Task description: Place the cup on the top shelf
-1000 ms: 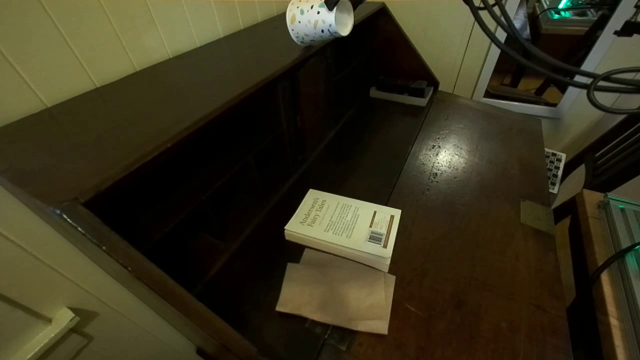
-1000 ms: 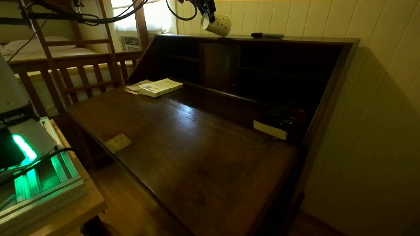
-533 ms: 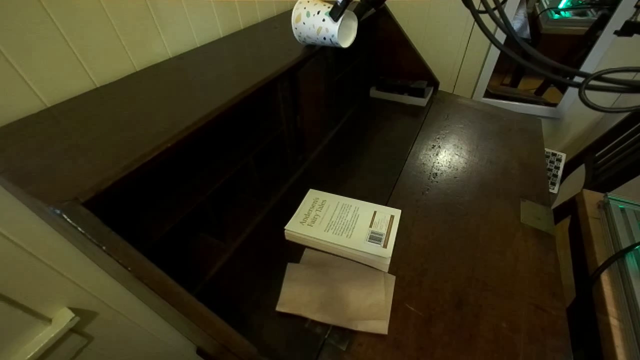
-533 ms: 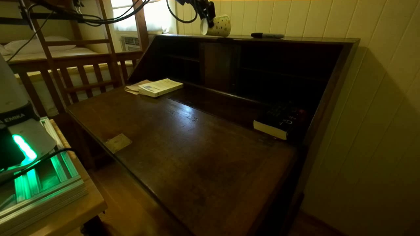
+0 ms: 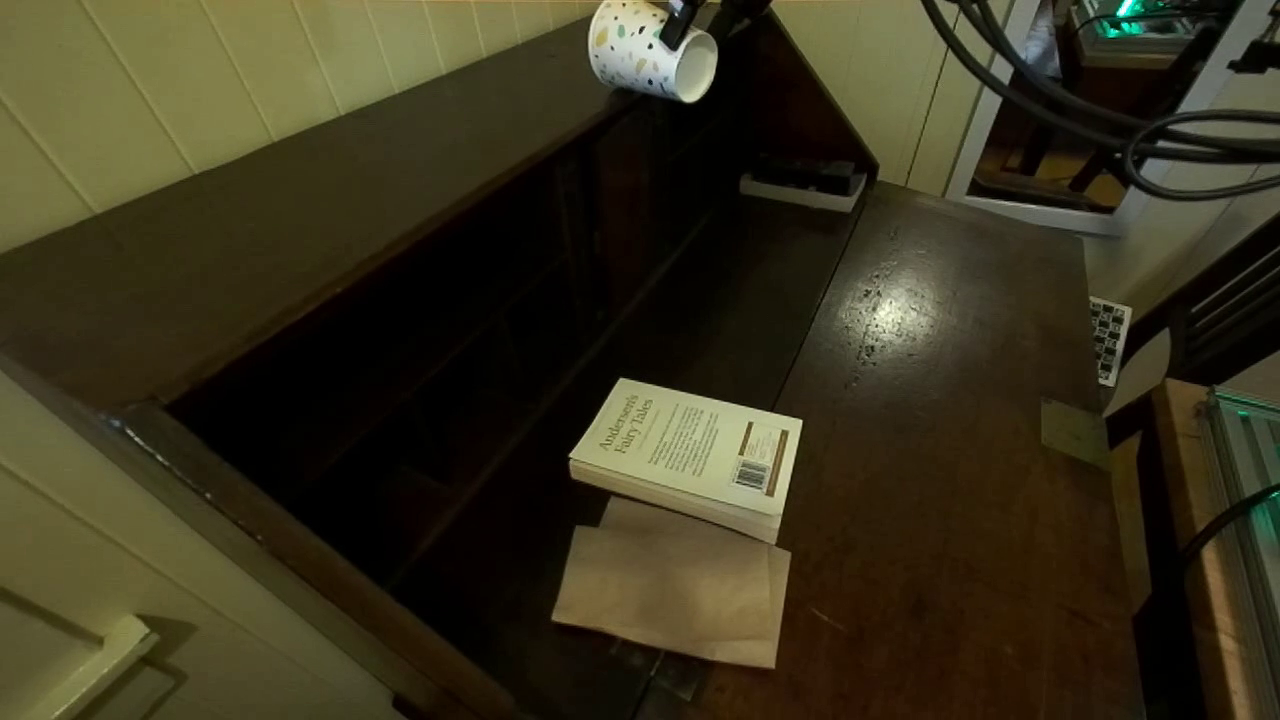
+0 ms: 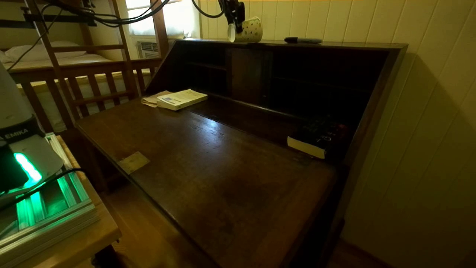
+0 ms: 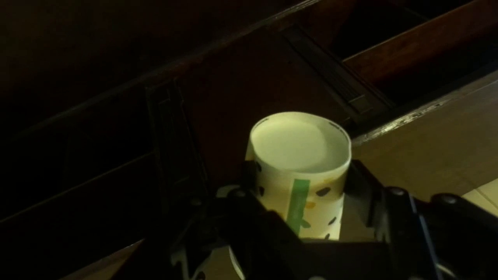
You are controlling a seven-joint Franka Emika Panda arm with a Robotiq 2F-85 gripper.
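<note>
Cup (image 5: 638, 64) and gripper (image 7: 303, 177) meet at the front edge of the top shelf (image 5: 300, 220): the fingers (image 5: 681, 24) are closed on the cup, one on either side of it, as the wrist view shows. It is tipped over, its open mouth (image 5: 697, 70) turned to the right in an exterior view, white outside with dark, green and yellowish flecks and pale within. In both exterior views it covers a little of that front edge; whether it touches the board I cannot tell. Farther along the same board, apart from the cup, lies a dark marker (image 6: 303, 40). Below, the inner compartments (image 5: 460, 320) stand in deep shadow. On the desk surface (image 5: 950, 500) a pale paperback (image 5: 690, 450) lies flat, its cover reading Andersen's Fairy Tales, with brown paper (image 5: 670, 600) just beside it; whether the paper runs under the book I cannot tell. Toward the opposite end lies a thick dark book (image 6: 316, 137), its pale page edges showing. A dull yellowish plate (image 6: 134, 162) sits at the desk's front edge. Black cables (image 5: 1080, 115) loop across an upper corner in an exterior view, and a green light (image 6: 28, 171) glows at the robot's base (image 6: 46, 152).
</note>
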